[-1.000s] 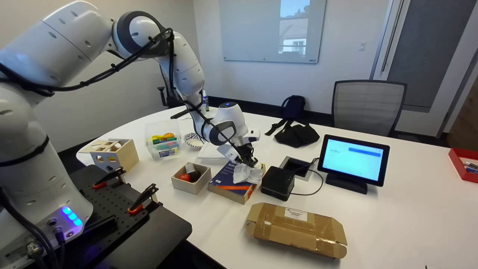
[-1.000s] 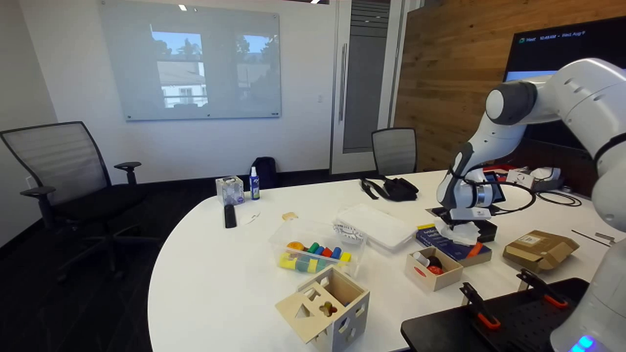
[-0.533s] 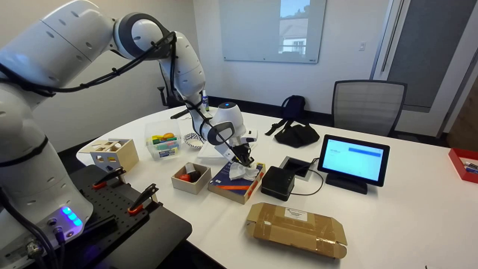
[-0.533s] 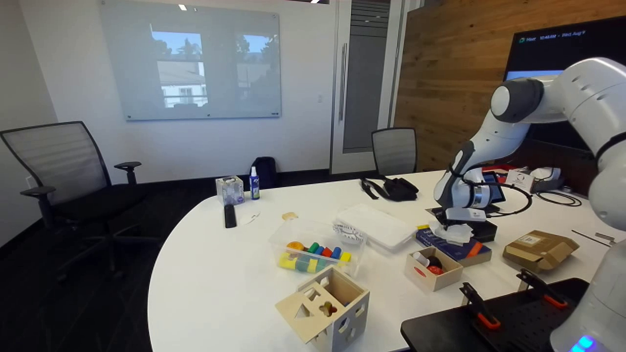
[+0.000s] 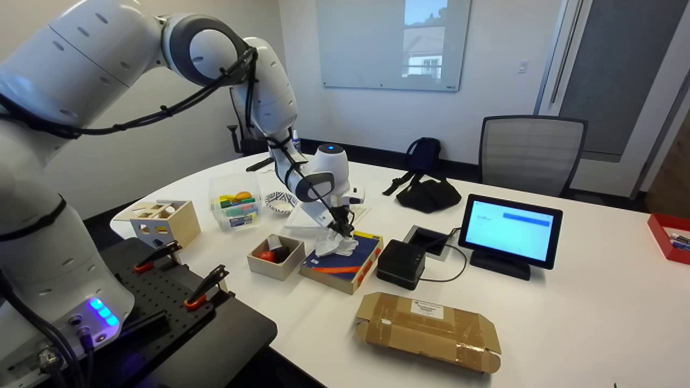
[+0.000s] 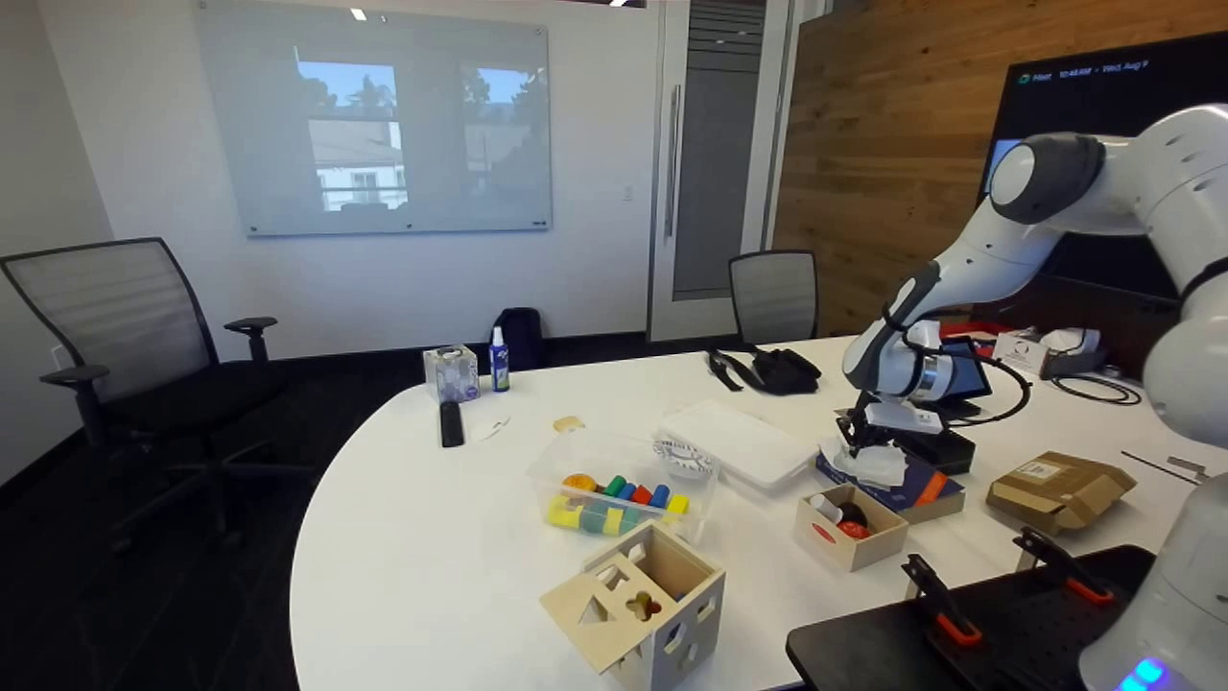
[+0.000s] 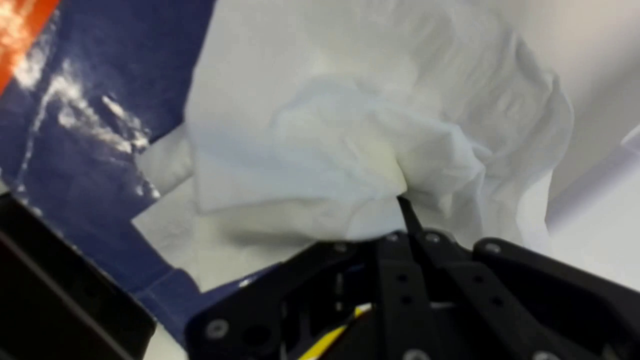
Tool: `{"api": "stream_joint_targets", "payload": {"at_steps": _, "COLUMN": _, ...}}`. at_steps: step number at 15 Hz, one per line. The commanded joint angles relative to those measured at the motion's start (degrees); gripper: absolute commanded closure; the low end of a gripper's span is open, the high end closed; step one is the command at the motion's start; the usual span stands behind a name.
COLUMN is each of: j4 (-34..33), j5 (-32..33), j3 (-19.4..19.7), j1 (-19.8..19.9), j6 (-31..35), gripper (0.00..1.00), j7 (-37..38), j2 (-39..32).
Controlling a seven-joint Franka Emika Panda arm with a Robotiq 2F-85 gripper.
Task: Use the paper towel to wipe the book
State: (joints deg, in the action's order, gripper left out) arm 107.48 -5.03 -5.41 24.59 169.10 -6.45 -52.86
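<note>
Table (image 5: 587, 307), book (image 5: 353, 260) on it, towel (image 7: 325, 125) over part of the cover, gripper (image 7: 406, 212) pinching the towel.
The step looks like the wipe itself: long, level strokes along the book, with the towel bunched in the jaws. The jaws are narrow, holding towel folds; their tips should ride clear of the cover. Tray (image 6: 739, 443) and small bin (image 5: 268, 270) stand near the edge the towel reaches; the black box (image 5: 400, 264), just beside the opposite edge, could block wide strokes.
</note>
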Motion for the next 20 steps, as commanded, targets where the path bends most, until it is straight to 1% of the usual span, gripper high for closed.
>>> {"api": "stream_joint_targets", "payload": {"at_steps": 1, "j4": 3.2, "j5": -1.1, "j3": 2.9, "j1": -1.9, "j6": -3.6, "gripper": 1.0, "j7": 1.5, "j2": 2.1}}
{"api": "stream_joint_targets", "payload": {"at_steps": 4, "j4": 4.3, "j5": -1.6, "j3": 8.6, "j1": -5.8, "j6": -1.0, "gripper": 1.0, "j7": 6.3, "j2": 2.6}}
{"api": "stream_joint_targets", "payload": {"at_steps": 7, "j4": 5.0, "j5": -1.9, "j3": 12.7, "j1": -8.0, "j6": 1.0, "gripper": 1.0, "j7": 10.0, "j2": 2.4}}
{"api": "stream_joint_targets", "payload": {"at_steps": 9, "j4": 4.7, "j5": -2.2, "j3": 13.9, "j1": -8.2, "j6": 2.3, "gripper": 1.0, "j7": 11.2, "j2": 1.6}}
{"api": "stream_joint_targets", "payload": {"at_steps": 11, "j4": 4.5, "j5": -2.7, "j3": 14.2, "j1": -7.8, "j6": 3.7, "gripper": 1.0, "j7": 11.5, "j2": 0.9}}
{"api": "stream_joint_targets", "payload": {"at_steps": 13, "j4": 4.6, "j5": -3.2, "j3": 13.6, "j1": -6.9, "j6": 5.1, "gripper": 1.0, "j7": 11.3, "j2": 0.7}}
{"api": "stream_joint_targets", "payload": {"at_steps": 15, "j4": 4.5, "j5": -3.2, "j3": 11.5, "j1": -5.6, "j6": 4.4, "gripper": 1.0, "j7": 9.9, "j2": 0.6}}
{"api": "stream_joint_targets", "payload": {"at_steps": 16, "j4": 4.4, "j5": -2.9, "j3": 9.2, "j1": -3.9, "j6": 2.9, "gripper": 1.0, "j7": 8.1, "j2": 1.0}}
{"api": "stream_joint_targets", "payload": {"at_steps": 17, "j4": 4.4, "j5": -2.6, "j3": 8.2, "j1": -3.2, "j6": 2.3, "gripper": 1.0, "j7": 7.2, "j2": 1.1}}
{"api": "stream_joint_targets", "payload": {"at_steps": 20, "j4": 5.3, "j5": -2.2, "j3": 3.4, "j1": 0.3, "j6": 0.3, "gripper": 1.0, "j7": 2.7, "j2": 2.2}}
